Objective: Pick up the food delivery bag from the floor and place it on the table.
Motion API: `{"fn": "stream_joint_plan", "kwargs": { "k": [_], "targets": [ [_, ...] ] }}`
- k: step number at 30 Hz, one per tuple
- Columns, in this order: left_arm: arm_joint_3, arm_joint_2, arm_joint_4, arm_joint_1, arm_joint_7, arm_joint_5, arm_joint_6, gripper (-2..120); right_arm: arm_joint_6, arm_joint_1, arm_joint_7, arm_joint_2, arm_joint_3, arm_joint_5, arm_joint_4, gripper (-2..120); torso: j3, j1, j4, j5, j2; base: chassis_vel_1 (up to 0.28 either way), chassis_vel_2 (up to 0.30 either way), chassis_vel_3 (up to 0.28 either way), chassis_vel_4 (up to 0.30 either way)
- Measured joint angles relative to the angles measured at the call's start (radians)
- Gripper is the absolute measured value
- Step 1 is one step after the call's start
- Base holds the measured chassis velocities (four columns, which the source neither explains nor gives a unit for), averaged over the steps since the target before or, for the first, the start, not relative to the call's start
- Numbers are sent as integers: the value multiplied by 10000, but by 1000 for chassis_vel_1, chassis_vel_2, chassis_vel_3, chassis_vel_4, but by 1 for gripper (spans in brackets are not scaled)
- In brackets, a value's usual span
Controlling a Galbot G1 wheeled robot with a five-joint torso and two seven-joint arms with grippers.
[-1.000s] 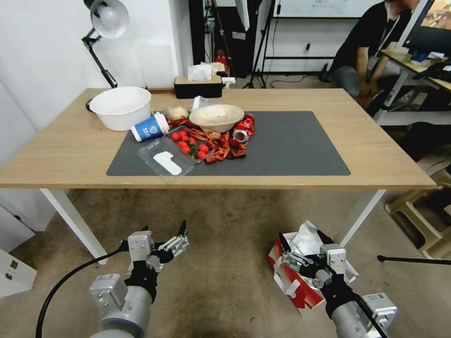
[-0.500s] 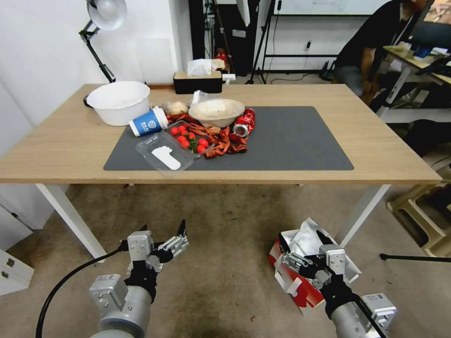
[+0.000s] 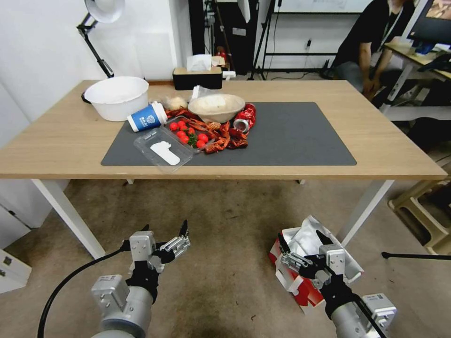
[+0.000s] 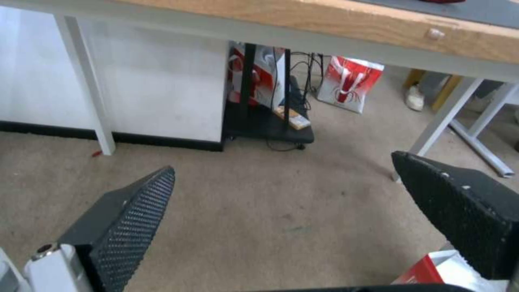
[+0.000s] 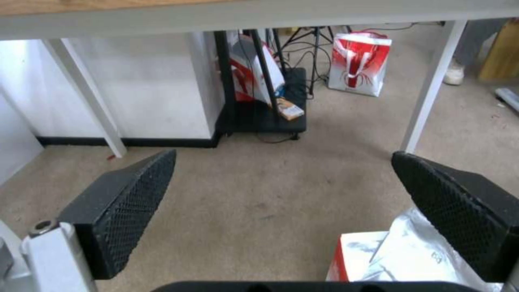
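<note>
Nothing was lifted at this point: the task stood at its very opening, with the grasp, the lift and the set-down all yet to be made. Out on the left, the left claw [image 3: 165, 229] hung low over the bare carpet, fingers spread wide, holding nothing and touching nothing. Above and beyond it, the tabletop [image 3: 376, 145] carried a clutter of bowls, a blue cup and red food scraps on the left part of its grey mat [image 3: 300, 136], whose right part lay bare. Over on the right, the food delivery bag [image 3: 300, 281] sat on the floor beside a white table leg, foil lining gaping. The right claw [image 3: 300, 238] hovered just above its open mouth, jaws wide apart, gripping nothing.
</note>
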Motion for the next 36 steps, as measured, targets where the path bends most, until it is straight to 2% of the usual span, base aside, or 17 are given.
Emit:
{"fn": "stream_joint_plan", "kwargs": {
  "k": [36],
  "targets": [
    [-28,1,-9,32,70,39,-24,100,1,2,19,-8,11,14,14,100,-963,-647,0,0,-1610,0,0,0,0]
  ]
}}
